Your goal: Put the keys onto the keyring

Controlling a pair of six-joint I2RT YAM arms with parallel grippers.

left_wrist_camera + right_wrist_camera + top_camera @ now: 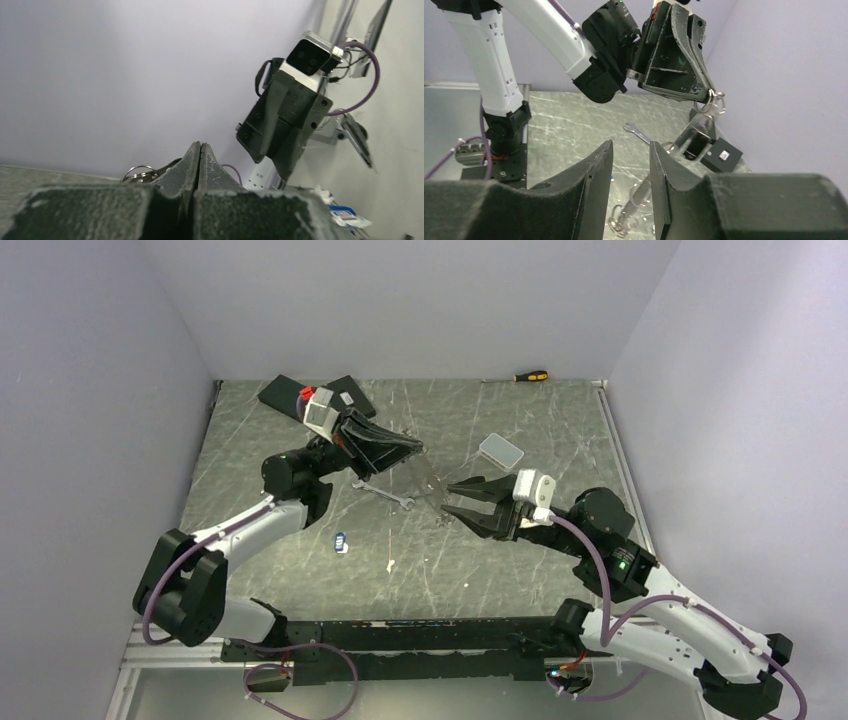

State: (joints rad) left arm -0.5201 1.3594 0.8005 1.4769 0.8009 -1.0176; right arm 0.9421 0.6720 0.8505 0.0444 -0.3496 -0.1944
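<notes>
Two claws: left claw (709, 93) pinches the keyring (712, 103), right claw (630, 146) stands open.

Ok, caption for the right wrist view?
Open right tool by a long hanging piece; left tool pinches a wire ring, a spanner lying beyond.

From the left wrist, the thin grey wire loop (139, 171) shows only an arc. The rest lies behind the pressed-together jaws of the left gripper (200, 150). From the right wrist, a slim silver metal spanner (626, 212) on the worktop (574, 120) is partly covered by the right gripper (629, 150). From above, a blue-and-white item (341, 542) is too small to identify.
</notes>
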